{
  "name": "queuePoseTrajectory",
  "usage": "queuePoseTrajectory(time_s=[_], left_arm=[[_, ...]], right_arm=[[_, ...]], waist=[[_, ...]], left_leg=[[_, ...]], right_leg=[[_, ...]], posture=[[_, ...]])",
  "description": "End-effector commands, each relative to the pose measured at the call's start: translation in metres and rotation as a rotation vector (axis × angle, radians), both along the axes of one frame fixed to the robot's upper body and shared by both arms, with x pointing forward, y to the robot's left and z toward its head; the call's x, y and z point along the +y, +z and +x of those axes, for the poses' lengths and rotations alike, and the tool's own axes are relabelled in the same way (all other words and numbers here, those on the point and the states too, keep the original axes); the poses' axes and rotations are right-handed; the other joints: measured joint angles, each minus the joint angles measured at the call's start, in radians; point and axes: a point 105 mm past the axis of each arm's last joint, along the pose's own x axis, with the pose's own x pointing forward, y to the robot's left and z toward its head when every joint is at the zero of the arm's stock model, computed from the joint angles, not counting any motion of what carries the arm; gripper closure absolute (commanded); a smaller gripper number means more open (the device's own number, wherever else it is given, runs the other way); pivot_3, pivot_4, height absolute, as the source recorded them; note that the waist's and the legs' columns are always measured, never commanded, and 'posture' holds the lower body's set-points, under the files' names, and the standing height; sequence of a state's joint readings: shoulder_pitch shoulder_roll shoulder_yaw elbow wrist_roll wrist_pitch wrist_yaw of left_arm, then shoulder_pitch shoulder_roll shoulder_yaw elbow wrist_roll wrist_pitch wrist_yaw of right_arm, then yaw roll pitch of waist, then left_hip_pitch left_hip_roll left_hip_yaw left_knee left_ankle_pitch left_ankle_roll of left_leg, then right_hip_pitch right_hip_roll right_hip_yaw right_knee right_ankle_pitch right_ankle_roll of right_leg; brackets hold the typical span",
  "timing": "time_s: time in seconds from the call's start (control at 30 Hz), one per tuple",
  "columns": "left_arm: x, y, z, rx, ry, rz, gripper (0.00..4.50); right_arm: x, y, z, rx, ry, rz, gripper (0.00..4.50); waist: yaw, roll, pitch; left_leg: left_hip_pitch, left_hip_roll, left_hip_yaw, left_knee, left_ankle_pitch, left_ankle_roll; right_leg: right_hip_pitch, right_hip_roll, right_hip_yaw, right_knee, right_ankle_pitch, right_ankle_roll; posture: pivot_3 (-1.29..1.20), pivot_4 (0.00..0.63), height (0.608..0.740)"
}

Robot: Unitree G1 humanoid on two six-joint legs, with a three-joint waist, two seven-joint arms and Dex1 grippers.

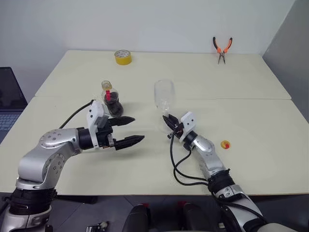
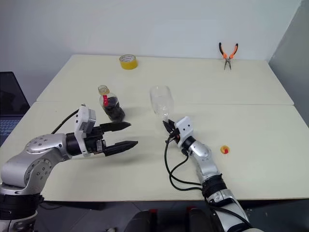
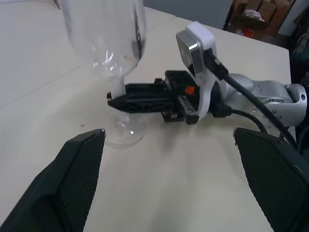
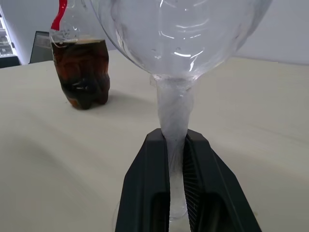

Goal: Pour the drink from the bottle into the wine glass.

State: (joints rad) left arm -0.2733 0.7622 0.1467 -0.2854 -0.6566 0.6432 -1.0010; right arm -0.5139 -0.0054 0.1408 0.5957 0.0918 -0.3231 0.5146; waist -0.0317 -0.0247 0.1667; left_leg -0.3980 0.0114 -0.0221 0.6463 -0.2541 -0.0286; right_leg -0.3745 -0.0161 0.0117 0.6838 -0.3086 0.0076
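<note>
The bottle [image 1: 112, 99] stands upright left of the table's middle, with the dark drink [image 4: 79, 72] filling its ribbed lower body and a red label at the neck. Its mouth looks uncapped. The clear wine glass [image 1: 164, 95] stands upright to its right, its bowl empty. My right gripper [image 1: 167, 119] is shut on the glass's stem [image 4: 171, 121] just above the foot. My left gripper [image 1: 138, 128] hangs open in front of the bottle with nothing between its fingers [image 3: 72, 183], pointing towards the glass.
A small yellow cap-like piece [image 1: 225, 144] lies on the table right of my right arm. A yellow tape roll [image 1: 123, 57] and orange-handled pliers [image 1: 222, 48] lie at the far edge. A laptop [image 1: 9, 101] sits beyond the table's left side.
</note>
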Motion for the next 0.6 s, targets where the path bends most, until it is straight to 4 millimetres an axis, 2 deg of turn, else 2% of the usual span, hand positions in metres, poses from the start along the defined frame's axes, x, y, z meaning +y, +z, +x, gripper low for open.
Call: queuePoseTrajectory(time_s=[0.03, 0.07, 0.37, 0.4, 0.6], left_arm=[[-0.003, 0.012, -0.001, -0.054, -0.012, 0.0, 0.0], [-0.003, 0.013, 0.0, -0.056, -0.009, -0.003, 0.0], [-0.006, 0.024, 0.002, -0.079, -0.009, -0.058, 0.0], [-0.005, 0.024, 0.001, -0.08, -0.011, -0.052, 0.0], [0.003, 0.027, -0.002, -0.104, 0.009, -0.019, 0.0]], right_arm=[[-0.003, 0.009, -0.004, -0.053, 0.015, 0.015, 3.64], [-0.005, 0.007, -0.005, -0.049, 0.016, 0.013, 3.41], [-0.007, 0.006, -0.009, -0.049, 0.022, 0.001, 0.28], [-0.007, 0.005, -0.009, -0.047, 0.023, -0.002, 0.05], [-0.005, 0.003, -0.011, -0.039, 0.041, -0.019, 0.05]], waist=[[0.0, 0.0, 0.0], [0.0, 0.0, 0.0], [0.0, 0.0, 0.0], [0.0, 0.0, 0.0], [0.0, 0.0, 0.0]], left_leg=[[0.0, 0.0, 0.0, 0.0, 0.0, 0.0], [0.0, 0.0, 0.0, 0.0, 0.0, 0.0], [0.0, 0.0, 0.0, 0.0, 0.0, 0.0], [0.0, 0.0, 0.0, 0.0, 0.0, 0.0], [0.0, 0.0, 0.0, 0.0, 0.0, 0.0]], right_leg=[[0.0, 0.0, 0.0, 0.0, 0.0, 0.0], [0.0, 0.0, 0.0, 0.0, 0.0, 0.0], [0.0, 0.0, 0.0, 0.001, 0.0, 0.0], [0.0, 0.0, 0.0, 0.001, 0.0, 0.0], [0.0, 0.0, 0.0, 0.001, 0.0, 0.0]], posture=[[0.0, 0.15, 0.74], [0.0, 0.15, 0.74], [0.0, 0.15, 0.74], [0.0, 0.15, 0.74], [0.0, 0.15, 0.74]])
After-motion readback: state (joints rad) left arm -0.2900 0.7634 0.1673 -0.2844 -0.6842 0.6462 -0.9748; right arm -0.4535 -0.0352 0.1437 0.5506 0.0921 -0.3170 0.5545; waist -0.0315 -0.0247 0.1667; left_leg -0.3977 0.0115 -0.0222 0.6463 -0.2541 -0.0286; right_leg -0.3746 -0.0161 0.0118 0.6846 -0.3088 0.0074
